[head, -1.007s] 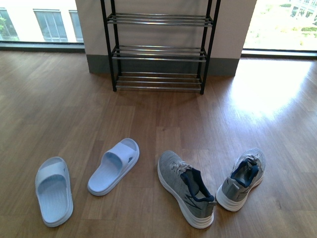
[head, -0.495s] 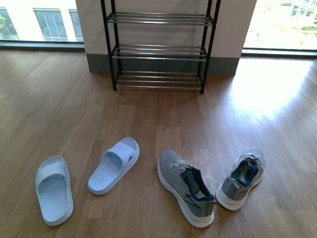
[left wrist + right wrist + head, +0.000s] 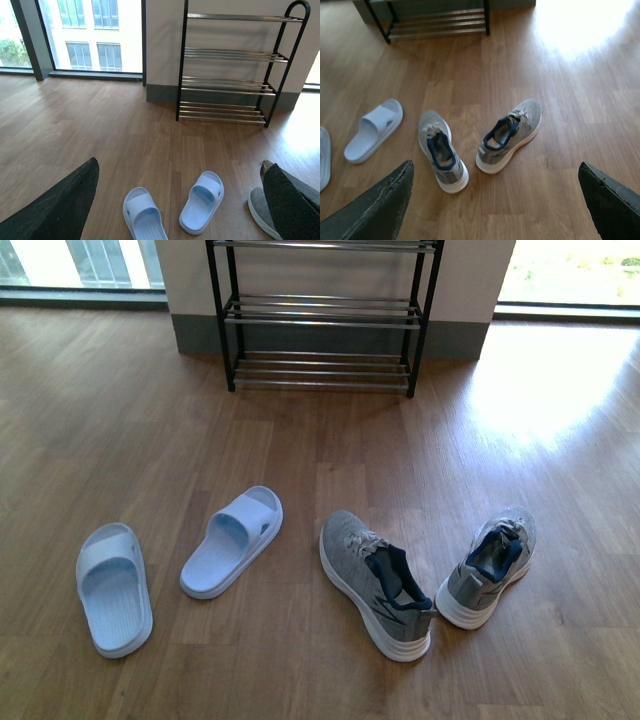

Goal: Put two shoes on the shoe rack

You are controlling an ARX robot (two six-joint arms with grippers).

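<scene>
Grey sneakers (image 3: 375,585) lie on the wooden floor (image 3: 320,450) close in front of the robot and well apart from the shoe rack (image 3: 320,308) — neither one is on it yet. They form a V: the left-hand sneaker (image 3: 372,580) points its toe away and leftward, the right-hand sneaker (image 3: 488,568) away and rightward. Their heels sit near each other on the robot's side. With the navy collars facing the arms, I judge the heel rim the natural place to grasp each shoe.

The left gripper (image 3: 180,167) and right gripper (image 3: 496,169) both hang above the floor. Each has its fingers spread wide and nothing between them.

The rack stands against the wall base between two windows. Its silver bars carry no shoes in any view. The floor from the sneakers to the rack is bare. The two pale blue slides (image 3: 232,540) lie off to the left, outside that path, though the nearer one sits just beside the left-hand sneaker's toe.

The black uprights bound the width for setting down. The lowest tiers look closely stacked, so the upper bars probably give easier headroom — and a thick white sole could catch on a front bar if it comes in too low.
</scene>
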